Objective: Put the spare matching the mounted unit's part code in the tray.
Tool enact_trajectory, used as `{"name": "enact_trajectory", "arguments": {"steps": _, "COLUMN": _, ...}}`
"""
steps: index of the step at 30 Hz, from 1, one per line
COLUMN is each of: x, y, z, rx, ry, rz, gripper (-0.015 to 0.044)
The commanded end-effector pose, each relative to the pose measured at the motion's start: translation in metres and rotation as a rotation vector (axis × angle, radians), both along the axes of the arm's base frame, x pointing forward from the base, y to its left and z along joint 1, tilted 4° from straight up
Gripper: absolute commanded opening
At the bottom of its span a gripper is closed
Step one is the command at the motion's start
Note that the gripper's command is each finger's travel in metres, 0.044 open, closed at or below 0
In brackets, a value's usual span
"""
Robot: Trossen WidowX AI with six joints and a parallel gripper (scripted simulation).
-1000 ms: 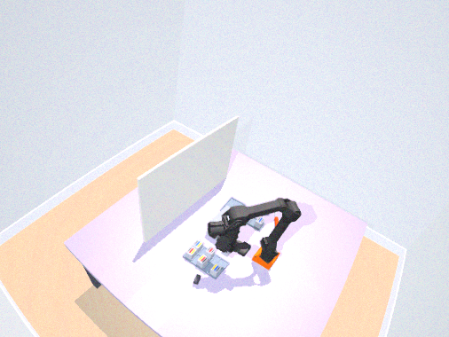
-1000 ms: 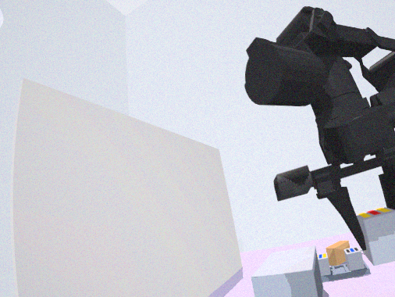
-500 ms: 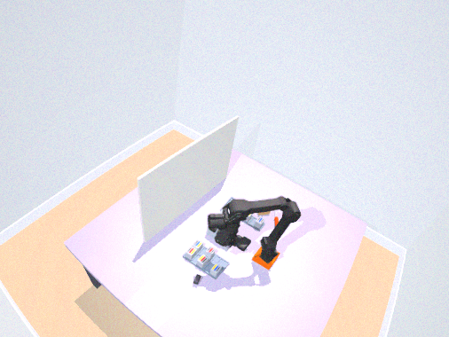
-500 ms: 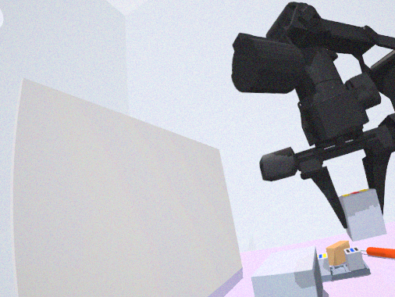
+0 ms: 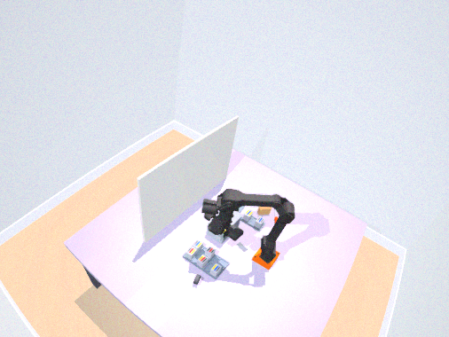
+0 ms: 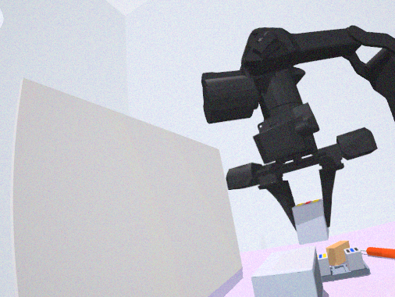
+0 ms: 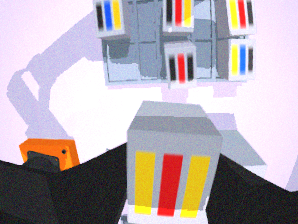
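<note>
Fingers [image 6: 288, 203] clamped on the yellow-red-yellow spare [image 6: 310, 220], lifted well above the table [image 5: 311, 284] | gripper [image 6: 310, 211] hangs over the grey box [image 6: 286, 275] | pick looks done | tray drop and release left; tray not identifiable from where I stand

— What colours on the spare [image 7: 169, 163] in my black fingers?
— Grey block, yellow-red-yellow stripes.
— And the mat [image 5: 306, 266] below?
— Pale lilac; my base [image 5: 265, 260] is orange.
</note>
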State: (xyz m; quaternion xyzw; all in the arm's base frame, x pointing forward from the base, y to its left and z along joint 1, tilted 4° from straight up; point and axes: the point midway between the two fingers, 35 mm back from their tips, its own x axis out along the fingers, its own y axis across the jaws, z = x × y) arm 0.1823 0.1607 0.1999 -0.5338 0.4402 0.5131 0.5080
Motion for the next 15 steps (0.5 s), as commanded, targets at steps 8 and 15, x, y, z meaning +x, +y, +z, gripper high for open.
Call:
{"name": "enact_trajectory", "arguments": {"steps": 8, "x": 0.042, "y": -0.026, "z": 0.007, "rx": -0.003, "ry": -0.019, "rz": -0.062, "gripper": 0.0}}
{"name": "enact_trajectory", "arguments": {"steps": 15, "x": 0.064, "y": -0.043, "z": 0.009, "rx": -0.009, "ry": -0.018, "rz": -0.063, "gripper": 0.0}}
